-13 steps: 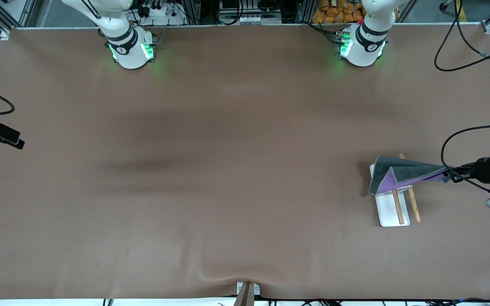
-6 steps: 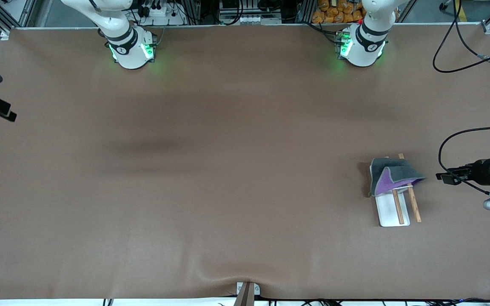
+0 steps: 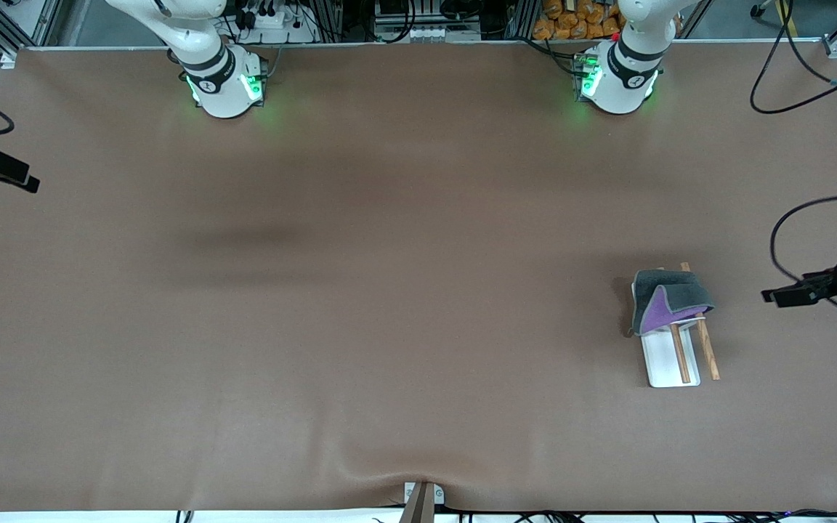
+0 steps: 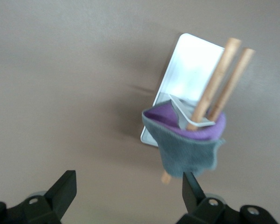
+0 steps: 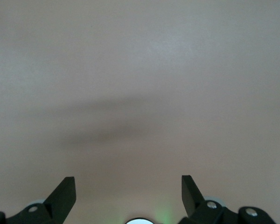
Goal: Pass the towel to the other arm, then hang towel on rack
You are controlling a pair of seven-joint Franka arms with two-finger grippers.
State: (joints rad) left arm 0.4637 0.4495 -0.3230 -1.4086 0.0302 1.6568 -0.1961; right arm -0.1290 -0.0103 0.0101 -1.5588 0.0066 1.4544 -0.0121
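I see the towel draped over the rack, bunched on the end of the two wooden rods that lies farther from the front camera — dark grey face up, a purple fold showing underneath, toward the nearer side. The rack sits on the table toward the left arm's end, its white base flat on the brown cover, the rods running side by side along it and sticking out from under the cloth. In the left wrist view the towel wraps around the rod ends and the thin white crosspiece shows just inside the fold. My left gripper is released — fingers spread wide with nothing between them — and it hangs over bare table near the rack, toward the left arm's end, apart from the towel. My right gripper waits over the table edge at the right arm's end, well apart from everything; its wrist view shows the fingers apart and empty, only the plain table cover and a soft shadow below
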